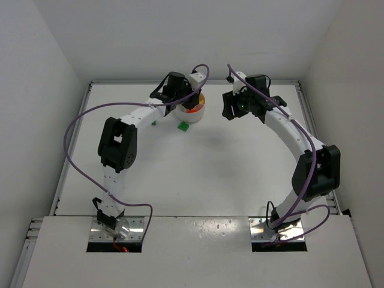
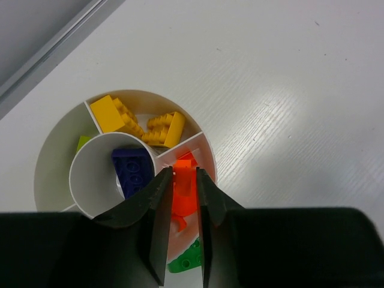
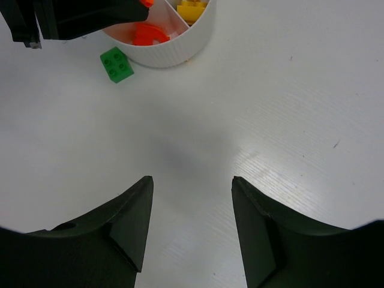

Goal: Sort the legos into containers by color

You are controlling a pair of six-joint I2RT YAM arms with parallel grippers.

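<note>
Left claw (image 2: 183, 175) first: it's nearly closed, with the black fingers (image 2: 157, 240) pinching an orange-red plastic lego brick (image 2: 184, 195). The brick stands on end between them, and as far as I can see from the left wrist cam it touches both pads.

The claw and brick hang over one wedge of the round, low, white plastic dish (image 2: 45, 162), the wedge just right of the centre well (image 2: 81, 180). An orange-red curved plastic piece (image 3: 150, 35) already lies in that same wedge, below the claw.

Going outward:
- **Centre well:** it holds a dark blue-purple plastic brick (image 2: 133, 169), just left of the fingertips.
- **Wedge past the well:** there are two yellow plastic bricks in it (image 2: 113, 113) (image 2: 168, 129), both lying askew.
- **Wedge left of that one:** a lime plastic bit (image 2: 84, 142) sits up against the well's wall.

Outside the dish, a green plastic four-stud brick (image 3: 117, 65) sits studs-up on the white table (image 3: 288, 120), just beside the dish's outer wall on the near side. The top cam shows a second, smaller green plastic bit (image 1: 154, 123) on the table, close to the left arm's forearm link.

Right claw (image 3: 191, 180) is spread wide with nothing between the fingers. It hovers over the table well apart from the dish, which only shows in the top left corner of its cam.
</note>
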